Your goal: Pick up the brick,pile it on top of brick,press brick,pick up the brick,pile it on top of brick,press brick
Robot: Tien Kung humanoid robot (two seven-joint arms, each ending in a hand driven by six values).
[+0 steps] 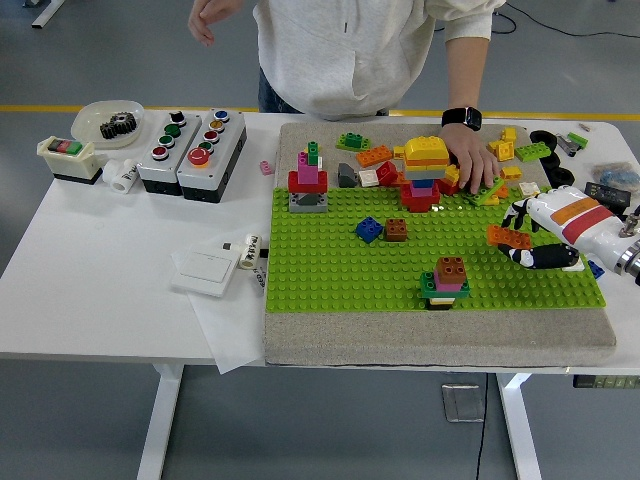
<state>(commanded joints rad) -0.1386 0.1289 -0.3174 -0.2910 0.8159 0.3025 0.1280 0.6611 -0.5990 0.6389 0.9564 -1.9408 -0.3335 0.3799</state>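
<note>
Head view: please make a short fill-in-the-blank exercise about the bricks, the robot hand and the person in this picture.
1. The right hand holds an ______ brick above the green baseplate.
2. The small stack near the baseplate's front edge has a ______ brick on top.
3. The person's hand, wearing a black ______ on its wrist, rests on the loose bricks beside the tall tower.
4. The tall tower has a ______ brick on top.

Missing words: orange; brown; watch; yellow

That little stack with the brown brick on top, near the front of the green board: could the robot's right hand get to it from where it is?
Probably yes. The right hand, shut on an orange brick, has only bare green baseplate between it and the stack.
</note>
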